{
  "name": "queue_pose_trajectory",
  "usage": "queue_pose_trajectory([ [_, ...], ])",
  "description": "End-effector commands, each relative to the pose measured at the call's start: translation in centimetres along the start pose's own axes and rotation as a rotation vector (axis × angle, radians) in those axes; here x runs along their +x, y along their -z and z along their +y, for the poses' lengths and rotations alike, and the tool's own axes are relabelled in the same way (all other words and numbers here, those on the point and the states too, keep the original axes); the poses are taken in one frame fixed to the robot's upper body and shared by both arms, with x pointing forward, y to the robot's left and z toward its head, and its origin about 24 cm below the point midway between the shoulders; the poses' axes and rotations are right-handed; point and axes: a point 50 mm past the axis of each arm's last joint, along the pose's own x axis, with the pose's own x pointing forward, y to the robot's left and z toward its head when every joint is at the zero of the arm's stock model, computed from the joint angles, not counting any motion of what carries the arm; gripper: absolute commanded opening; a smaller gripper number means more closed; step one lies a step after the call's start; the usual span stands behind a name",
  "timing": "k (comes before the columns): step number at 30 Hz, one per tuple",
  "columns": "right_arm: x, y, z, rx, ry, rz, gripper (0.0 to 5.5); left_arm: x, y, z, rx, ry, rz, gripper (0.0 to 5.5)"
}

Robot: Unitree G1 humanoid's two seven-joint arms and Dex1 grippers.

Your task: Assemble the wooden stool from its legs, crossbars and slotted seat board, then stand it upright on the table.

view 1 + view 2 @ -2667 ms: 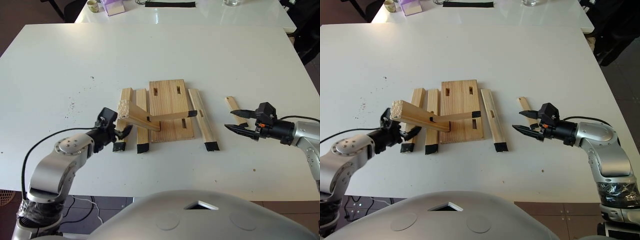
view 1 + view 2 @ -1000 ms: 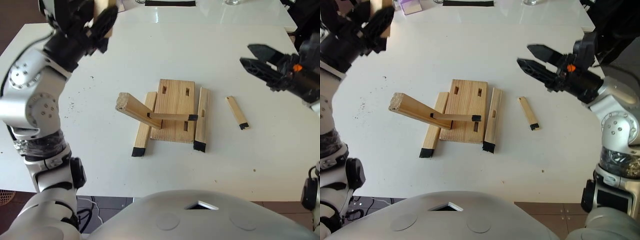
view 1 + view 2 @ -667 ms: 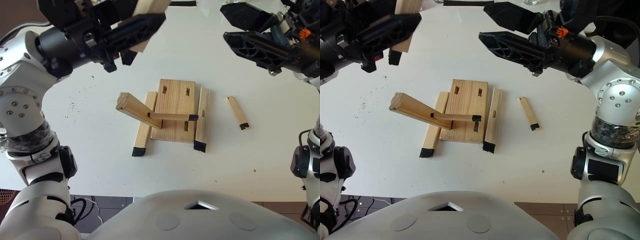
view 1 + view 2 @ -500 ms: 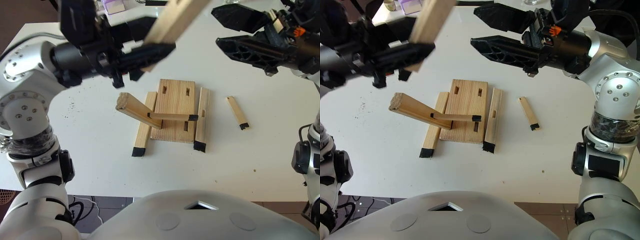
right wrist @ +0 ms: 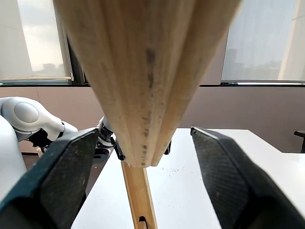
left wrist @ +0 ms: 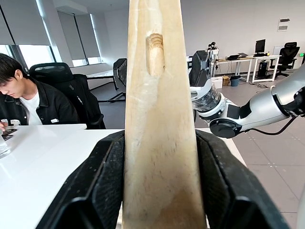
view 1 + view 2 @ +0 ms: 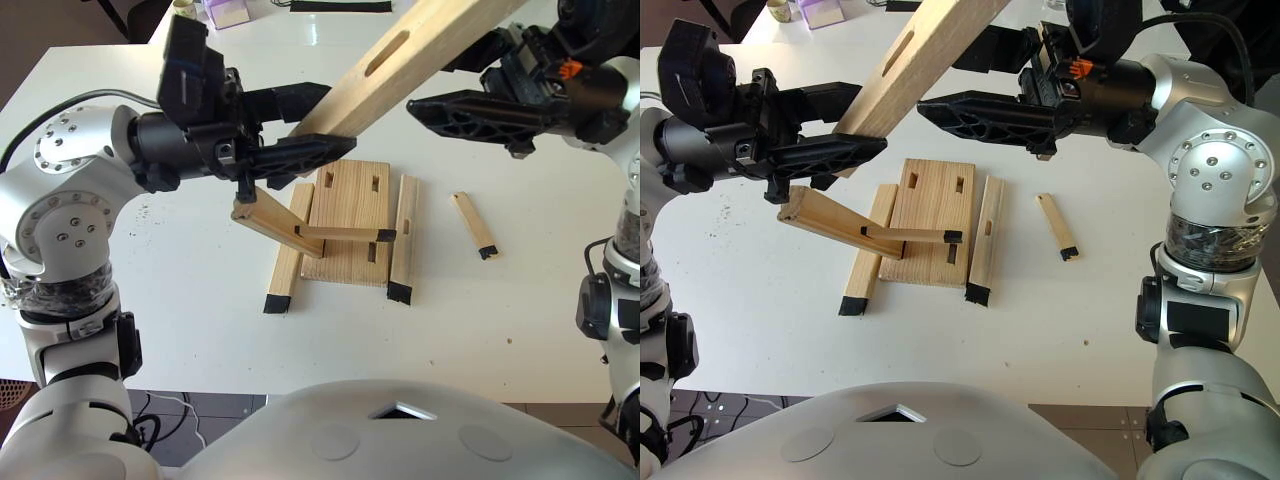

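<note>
Over the white table [image 7: 170, 320], the left tool [image 7: 336, 120] grips a slotted wooden leg [image 7: 420, 40].

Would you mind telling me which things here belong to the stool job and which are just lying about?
Stool job: raised leg held in the left hand; slotted seat board; leg with crossbar fitted; leg left of the board; leg right of the board; short crossbar.
Lying about: cup and purple box on the far table.
</note>
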Motion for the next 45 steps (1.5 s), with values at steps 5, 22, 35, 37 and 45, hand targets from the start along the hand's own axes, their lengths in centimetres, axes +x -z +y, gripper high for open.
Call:
queue_pose_trajectory([
  [5, 0.8, 0.1, 0.2, -0.042, -0.029, 0.026, 2.28, 0.2, 0.8, -0.3, 0.002, 0.017, 0.044, 2.03],
  [22, 0.7, 0.8, -0.2, -0.098, 0.026, 0.08, 2.0, 0.2, 1.0, 0.3, 0.013, 0.006, 0.062, 2.03],
  [35, 0.1, 0.8, -1.3, -0.174, 0.127, 0.102, 2.0, -0.1, -1.5, 1.1, -0.025, -0.009, -0.123, 3.23],
  [37, -0.1, 0.8, -1.6, -0.2, 0.153, 0.119, 2.0, -0.2, -1.7, 1.5, -0.035, -0.03, -0.142, 3.6],
  [45, -5.7, 1.5, -3.0, -0.327, 0.363, 0.42, 2.0, -5.8, 1.1, 5.9, 0.18, -0.524, 0.155, 3.63],
])
